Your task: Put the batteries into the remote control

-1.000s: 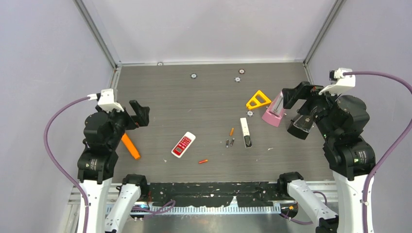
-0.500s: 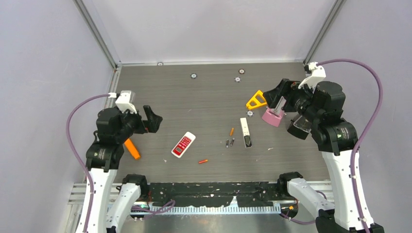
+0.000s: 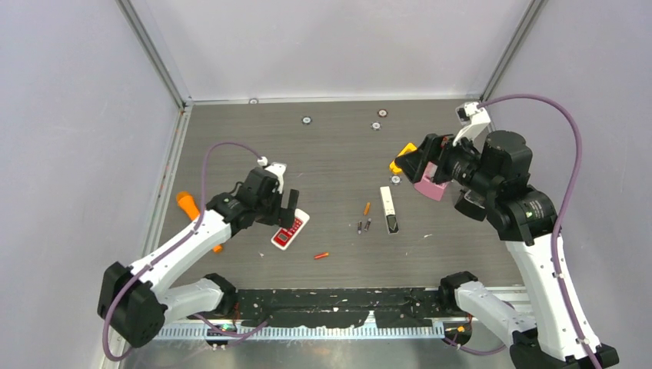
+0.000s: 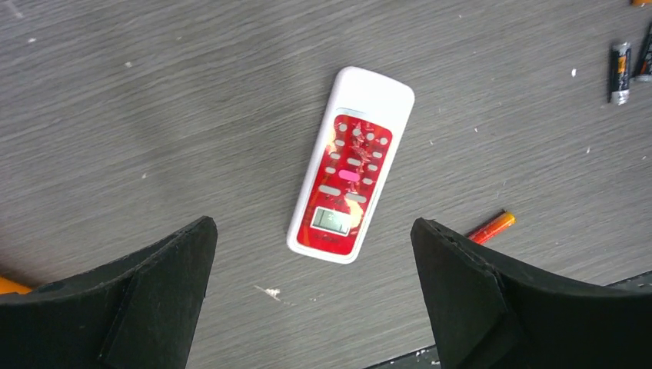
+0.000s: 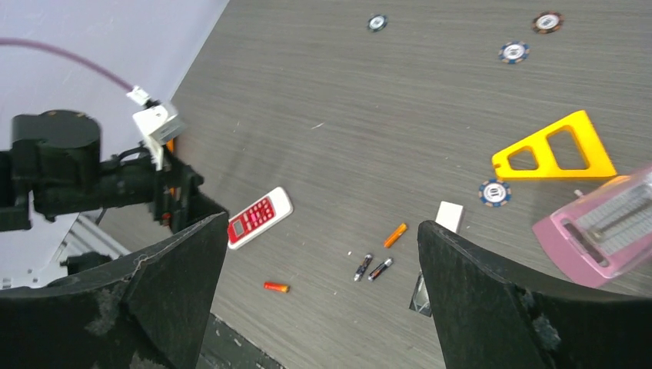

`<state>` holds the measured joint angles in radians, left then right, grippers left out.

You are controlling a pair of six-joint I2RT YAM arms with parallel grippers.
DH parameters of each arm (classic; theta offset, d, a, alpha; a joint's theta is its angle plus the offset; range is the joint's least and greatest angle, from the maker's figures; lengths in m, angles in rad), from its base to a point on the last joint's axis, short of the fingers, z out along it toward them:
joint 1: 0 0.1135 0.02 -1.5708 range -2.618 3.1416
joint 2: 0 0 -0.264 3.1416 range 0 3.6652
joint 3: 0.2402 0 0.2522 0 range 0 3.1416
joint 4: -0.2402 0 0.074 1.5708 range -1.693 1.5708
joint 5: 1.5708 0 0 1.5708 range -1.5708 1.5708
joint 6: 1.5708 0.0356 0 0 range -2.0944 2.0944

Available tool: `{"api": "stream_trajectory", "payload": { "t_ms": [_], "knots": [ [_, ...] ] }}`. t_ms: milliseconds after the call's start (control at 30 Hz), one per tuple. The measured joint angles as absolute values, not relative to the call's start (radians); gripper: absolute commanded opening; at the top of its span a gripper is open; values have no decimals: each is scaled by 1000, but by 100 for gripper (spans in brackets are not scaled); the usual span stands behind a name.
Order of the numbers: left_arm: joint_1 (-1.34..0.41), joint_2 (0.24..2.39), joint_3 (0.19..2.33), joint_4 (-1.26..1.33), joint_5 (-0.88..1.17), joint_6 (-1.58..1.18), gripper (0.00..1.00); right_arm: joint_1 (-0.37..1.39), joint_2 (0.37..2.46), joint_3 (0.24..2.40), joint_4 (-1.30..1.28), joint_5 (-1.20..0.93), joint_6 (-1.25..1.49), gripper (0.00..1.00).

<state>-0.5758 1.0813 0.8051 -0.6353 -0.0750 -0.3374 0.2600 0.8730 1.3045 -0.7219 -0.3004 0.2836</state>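
Swinging in from the left side, our left gripper now hovers, spread wide, right over the red-faced white plastic remote control, which lies buttons-up. The four tiny slim batteries, two dark and two orange-red, sit loose to its right, untouched. Right gripper has drifted inward, also gaping and empty. We figure the remote gets grabbed first.

Top external: fixed, high behind the arm bases, looks down and forward over the whole table; farthest view. Left wrist: close, nearly straight down, left gripper framing the bottom; shows the red-and-white remote, one orange-red battery and two dark batteries at the right edge. Right wrist: higher, oblique, faces across the table toward the left arm, right gripper at the bottom. All three views share the remote and those batteries.
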Motion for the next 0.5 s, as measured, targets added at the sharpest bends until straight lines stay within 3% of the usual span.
{"api": "stream_trajectory", "payload": {
  "t_ms": [333, 500],
  "knots": [
    [-682, 1257, 752, -456, -116, -283, 99, 394, 914, 1217, -673, -287, 289, 98],
    [-681, 1387, 754, -426, -117, -263, 91, 415, 937, 1209, -659, -277, 303, 98]
  ]
}}
